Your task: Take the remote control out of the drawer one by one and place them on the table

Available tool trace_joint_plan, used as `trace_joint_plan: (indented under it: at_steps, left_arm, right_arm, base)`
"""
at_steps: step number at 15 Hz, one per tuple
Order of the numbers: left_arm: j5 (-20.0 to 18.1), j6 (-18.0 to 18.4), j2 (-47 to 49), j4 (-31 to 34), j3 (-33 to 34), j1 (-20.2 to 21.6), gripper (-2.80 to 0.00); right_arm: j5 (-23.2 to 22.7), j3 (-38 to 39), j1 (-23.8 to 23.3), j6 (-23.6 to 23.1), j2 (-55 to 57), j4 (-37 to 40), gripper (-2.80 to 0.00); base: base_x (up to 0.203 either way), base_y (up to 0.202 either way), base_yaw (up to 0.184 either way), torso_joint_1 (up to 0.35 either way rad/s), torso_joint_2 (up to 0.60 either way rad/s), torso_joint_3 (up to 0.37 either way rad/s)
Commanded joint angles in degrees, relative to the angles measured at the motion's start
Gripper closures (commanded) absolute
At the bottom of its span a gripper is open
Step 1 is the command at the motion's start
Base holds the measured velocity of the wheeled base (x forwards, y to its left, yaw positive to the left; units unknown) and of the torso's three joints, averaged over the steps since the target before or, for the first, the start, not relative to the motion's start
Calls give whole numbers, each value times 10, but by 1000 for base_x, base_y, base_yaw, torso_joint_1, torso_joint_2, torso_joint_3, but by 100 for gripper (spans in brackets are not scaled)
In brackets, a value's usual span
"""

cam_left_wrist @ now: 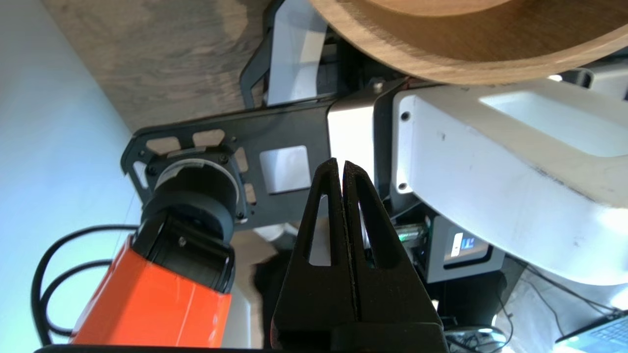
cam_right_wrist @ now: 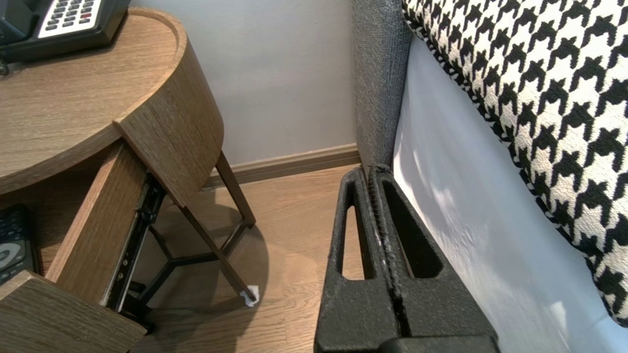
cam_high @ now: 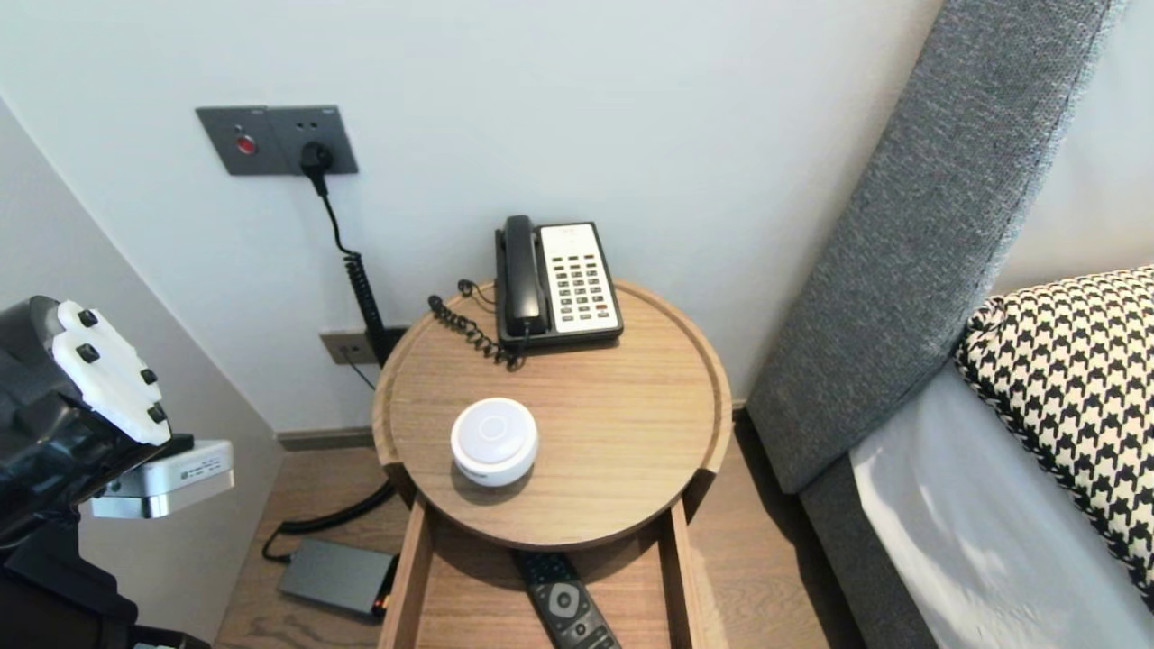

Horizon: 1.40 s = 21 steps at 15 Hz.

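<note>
- remote control point(cam_high: 563, 599) lies flat in the open drawer point(cam_high: 410, 577) of the round bedside table point(cam_high: 631, 424)
- long axis runs wall-to-robot, near end skewed slightly right, far end tucked under the tabletop
- left gripper point(cam_left_wrist: 342, 164): fingers pressed together, empty, left of the table, well apart from the remote control
- right gripper point(cam_right_wrist: 371, 169): fingers together, empty, parked beside the bed point(cam_right_wrist: 466, 220)
</note>
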<state>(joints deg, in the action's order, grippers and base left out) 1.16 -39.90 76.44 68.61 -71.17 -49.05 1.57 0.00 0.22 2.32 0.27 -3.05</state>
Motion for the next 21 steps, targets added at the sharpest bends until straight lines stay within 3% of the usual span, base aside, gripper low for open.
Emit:
trace_joint_plan:
  at_steps: [1,6,16,21]
  left_arm:
    - [3,0,0,-2,0,0,0]
    - [11,6,20,-131,-9,1,0]
    - [11,-18,173,-294,-33,-12,0]
    - [5,-20,204,-344,22,-54,0]
  right_arm:
    - [0,15,0,1,1,0,0]
    - [0,15,0,0,1,0,0]
    - [0,15,0,0,1,0,0]
    - [0,15,0,1,1,0,0]
  base:
    - [0,0,0,0,0,0]
    - [0,0,0,0,0,0]
    - [0,0,0,0,0,0]
    - [0,0,0,0,0,0]
